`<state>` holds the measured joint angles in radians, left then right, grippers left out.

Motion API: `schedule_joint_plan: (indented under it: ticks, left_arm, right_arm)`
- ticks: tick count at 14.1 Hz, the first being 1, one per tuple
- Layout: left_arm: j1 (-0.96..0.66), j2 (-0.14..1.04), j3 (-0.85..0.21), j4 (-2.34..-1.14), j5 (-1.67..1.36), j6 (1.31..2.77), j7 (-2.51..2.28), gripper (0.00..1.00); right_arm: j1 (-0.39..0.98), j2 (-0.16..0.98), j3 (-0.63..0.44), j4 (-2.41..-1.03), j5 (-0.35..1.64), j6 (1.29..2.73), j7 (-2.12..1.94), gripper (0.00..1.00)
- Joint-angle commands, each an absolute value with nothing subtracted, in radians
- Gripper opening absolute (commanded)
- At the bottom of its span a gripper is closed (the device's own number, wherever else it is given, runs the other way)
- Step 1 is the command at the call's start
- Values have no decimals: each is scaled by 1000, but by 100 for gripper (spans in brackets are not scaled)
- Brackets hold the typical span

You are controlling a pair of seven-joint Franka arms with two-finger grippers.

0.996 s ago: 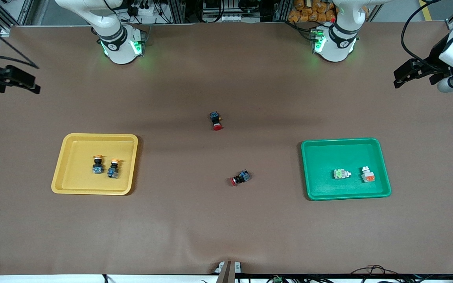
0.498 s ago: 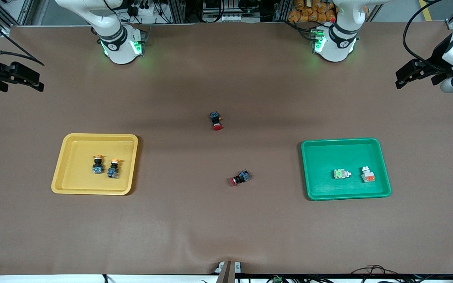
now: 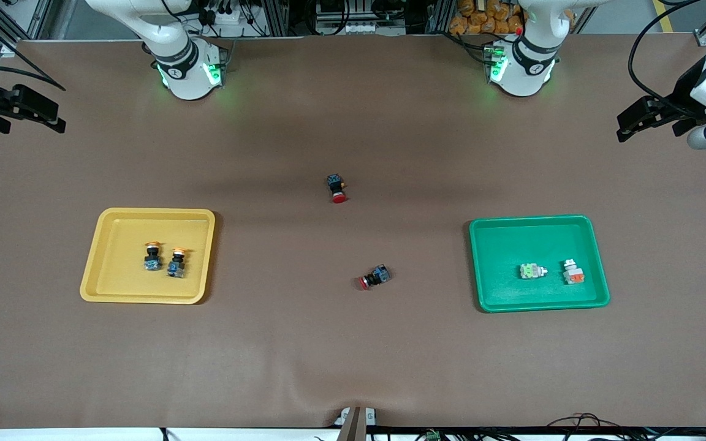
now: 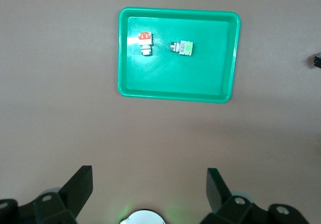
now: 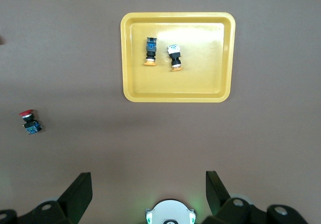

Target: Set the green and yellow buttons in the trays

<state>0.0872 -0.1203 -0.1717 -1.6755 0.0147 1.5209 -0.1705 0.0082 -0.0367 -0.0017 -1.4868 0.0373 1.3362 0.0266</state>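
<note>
Our left tool [image 3: 632, 119] hangs open and empty, high over the left arm's end of the bench [image 3: 353, 355]; our right tool [image 3: 40, 113] does likewise over the right arm's end. Both yellow buttons [image 3: 152, 255] lie in the yellow tray [image 3: 102, 288], and the green button [image 3: 530, 271] lies in the green tray [image 3: 482, 294] beside an orange-faced block [image 3: 572, 273]. We judge the sorting done — best to keep both arms high and leave the two red switches [image 3: 337, 188] untouched.

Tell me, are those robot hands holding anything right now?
Nothing is held. The left hand and right hand are both open and empty, raised at the table's ends, away from the trays.
</note>
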Motion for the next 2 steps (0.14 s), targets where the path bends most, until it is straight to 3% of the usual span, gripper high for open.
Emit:
schedule_joint_plan:
  ticks: [1,2]
  left_arm:
    - [94,-109,-178,-1647,-2,1505,-189,100]
    - [94,-109,-178,-1647,-2,1505,-193,100]
  right_arm:
    - [5,-71,5,-1525,49,1356,2,100]
    - [5,-71,6,-1525,43,1356,-6,100]
